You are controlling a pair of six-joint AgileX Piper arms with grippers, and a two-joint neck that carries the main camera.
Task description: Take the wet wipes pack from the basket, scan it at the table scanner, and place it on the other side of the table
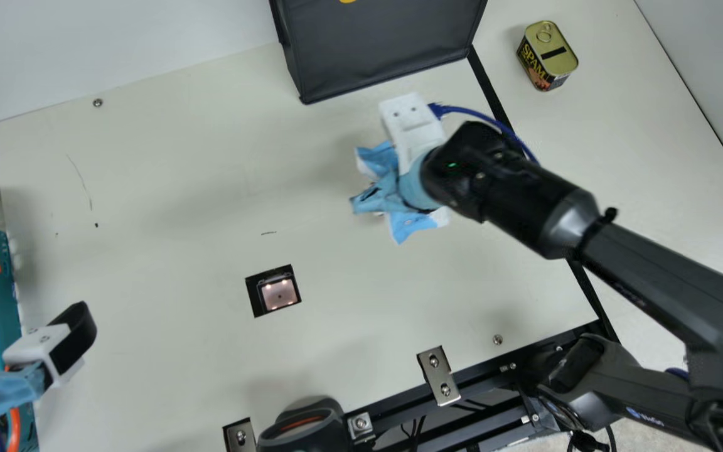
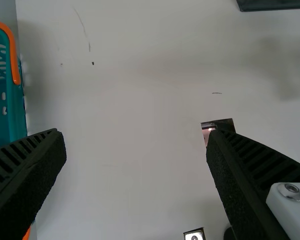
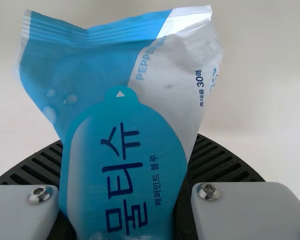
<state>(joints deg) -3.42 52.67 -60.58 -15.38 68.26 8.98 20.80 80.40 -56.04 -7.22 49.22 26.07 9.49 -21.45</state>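
Wipes pack (image 3: 122,175), pinched by the right gripper (image 3: 126,142), hung over the worktop (image 1: 167,157) toward its right edge (left gripper (image 2: 135,132) gaping by the basket (image 1: 5,282)). Placing seemed the step, calling for lowering, then release.

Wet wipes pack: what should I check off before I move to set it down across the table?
1. Wet wipes pack between the right pincer's fingers: ok.
2. Scan registered: cannot tell.
3. Scanner window uncovered: ok.
4. Pack past the black strip, if that marks the other side: not ok, it is on the scanner's side.
5. Can beyond the strip upright: ok.
6. Left pincer open and empty: ok.
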